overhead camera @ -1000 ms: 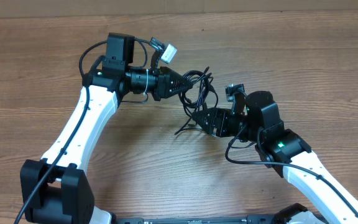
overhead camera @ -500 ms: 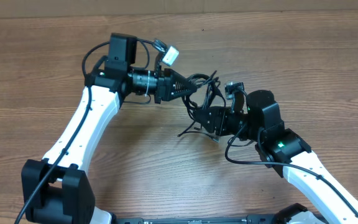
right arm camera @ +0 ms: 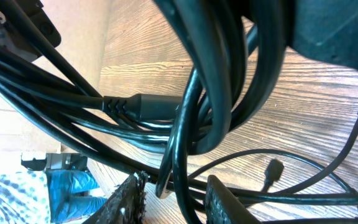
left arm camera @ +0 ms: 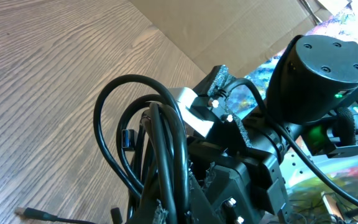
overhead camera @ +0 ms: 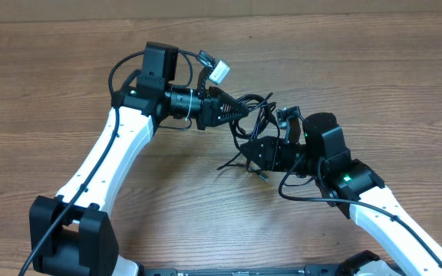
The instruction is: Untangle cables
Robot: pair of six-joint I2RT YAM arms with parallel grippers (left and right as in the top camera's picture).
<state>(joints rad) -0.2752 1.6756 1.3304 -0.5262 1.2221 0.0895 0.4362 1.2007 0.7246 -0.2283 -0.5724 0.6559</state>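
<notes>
**Untangle cables: L has the bundle, R lining up on one strand**

Step in hand (judgement): early separation. Nothing looks pulled free yet; all cords sit in one knot between the two arms.

L gripper (overhead camera: 239,108): clamped shut on the cables (overhead camera: 258,106). The bundle comes out of its tips as a bunch of loops, raised off the table (overhead camera: 52,84). L wrist view: the loops arch up just ahead of its fingers, and several strands run down together into the jaws.

R gripper (overhead camera: 249,150): just below and opposite the L tips, nose in the same knot. R wrist view: jaws part-way apart, on the narrow side. One strand runs between the fingers (right arm camera: 128,198); the gap looks wider than the strand, so no pinch seen. The thick of the tangle is directly above its fingers, w/ a moulded plug end (right arm camera: 145,106) among it. A small free plug (right arm camera: 272,168) hangs off to one side. Loose tails hang in the air under the R tips.

Next move (judgement): R must close on that single strand only, then the arms draw apart w/ L holding the rest.

Risks: catching two strands tightens the knot; a thin cord may slip from the pads.
</notes>
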